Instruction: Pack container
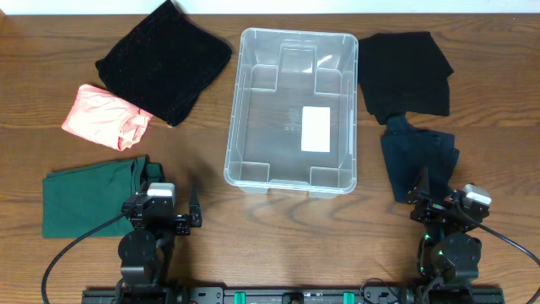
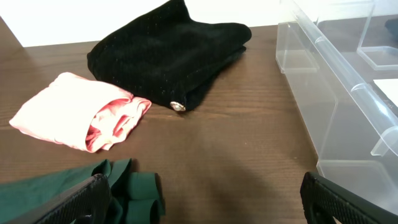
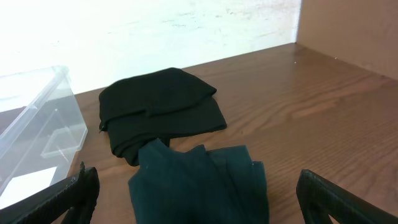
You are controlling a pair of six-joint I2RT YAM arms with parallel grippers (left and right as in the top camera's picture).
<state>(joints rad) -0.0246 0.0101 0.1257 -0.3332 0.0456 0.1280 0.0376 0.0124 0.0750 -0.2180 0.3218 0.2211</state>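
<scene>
Clothing lies in five separate pieces on the wooden table (image 1: 278, 245), around one container (image 1: 237, 118). The container is a clear rectangular bin standing upright at the middle of the table, open side up, with one white label (image 1: 315, 129) on its base.

Three pieces sit to the left of the bin:
- A folded black knit cloth (image 1: 164, 61) is at the far corner. The left wrist view shows one small silver stud (image 2: 178, 106) at its near edge.
- A rolled pink garment (image 1: 105, 116) lies just beside the black cloth.
- A flat green cloth (image 1: 89, 196) lies nearer the robot.

Two pieces sit to the right. A black garment (image 1: 403, 74) is at the far side, and a dark blue-green garment (image 1: 418, 160) lies below it with their edges meeting.

The left gripper (image 2: 205, 183) is at the near right corner of the green cloth, its two fingers spread wide with the cloth's end and bare wood between them. The right gripper (image 3: 196, 177) is at the near end of the dark blue-green garment, its fingers likewise wide apart, one on each side of the cloth. It does not touch the cloth. Neither claw holds anything.
</scene>
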